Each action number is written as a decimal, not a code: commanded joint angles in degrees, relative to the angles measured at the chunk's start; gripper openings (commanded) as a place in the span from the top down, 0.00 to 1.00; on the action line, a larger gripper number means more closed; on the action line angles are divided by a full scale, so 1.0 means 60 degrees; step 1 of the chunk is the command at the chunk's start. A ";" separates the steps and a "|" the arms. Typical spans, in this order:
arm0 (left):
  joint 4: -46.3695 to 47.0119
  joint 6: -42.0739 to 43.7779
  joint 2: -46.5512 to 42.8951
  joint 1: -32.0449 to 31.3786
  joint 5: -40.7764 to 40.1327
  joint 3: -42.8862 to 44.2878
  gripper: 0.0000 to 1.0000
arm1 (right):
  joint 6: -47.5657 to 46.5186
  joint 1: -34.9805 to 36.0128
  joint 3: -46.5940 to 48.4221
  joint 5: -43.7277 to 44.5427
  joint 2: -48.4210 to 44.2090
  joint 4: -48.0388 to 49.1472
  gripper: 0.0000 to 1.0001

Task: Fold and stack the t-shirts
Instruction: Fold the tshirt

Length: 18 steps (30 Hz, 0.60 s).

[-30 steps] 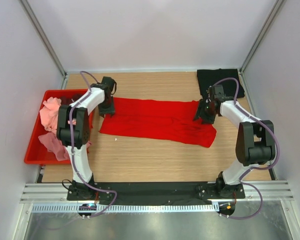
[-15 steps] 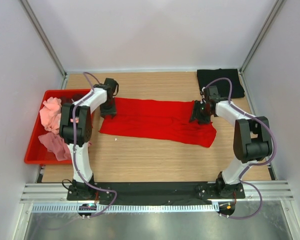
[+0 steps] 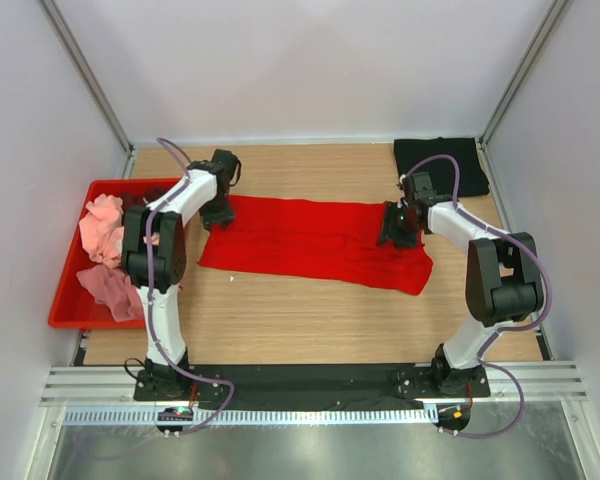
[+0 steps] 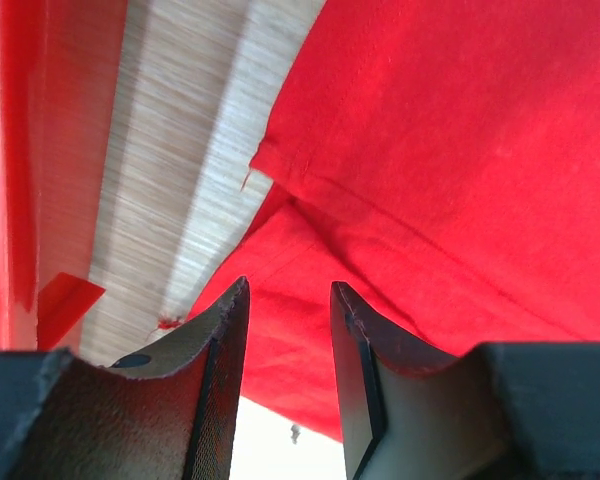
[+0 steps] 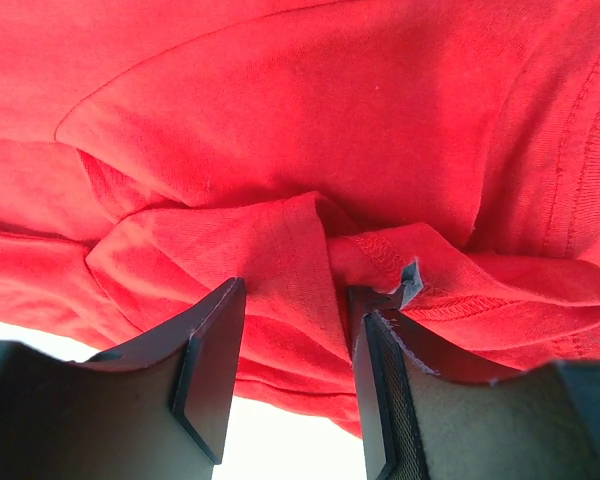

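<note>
The spread t-shirt [image 3: 310, 240] lies on the counter [image 3: 310, 320] between the left tool [image 3: 217, 214], at its far left corner, and the right tool [image 3: 395, 228], on its right end. Left of the left tool stands a crate [image 3: 65, 300] with bunched t-shirts [image 3: 102, 225] in it. Behind the right tool lies a lone t-shirt [image 3: 435, 155].

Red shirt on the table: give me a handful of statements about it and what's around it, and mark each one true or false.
1. The red shirt lies spread across the table. True.
2. A black shirt sits at the table's far right corner. True.
3. The red crate is empty. False: it holds pink shirts.
4. Both arms are at the same end of the red shirt. False: the left arm is at its left end and the right arm is at its right end.
5. In the right wrist view, red cloth bunches up between the jaws. True.
</note>
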 commanded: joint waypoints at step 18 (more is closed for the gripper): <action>-0.0465 -0.1369 0.0806 -0.0068 -0.0674 0.0918 0.90 | -0.0337 0.0354 0.0193 0.0574 0.0033 0.0426 0.74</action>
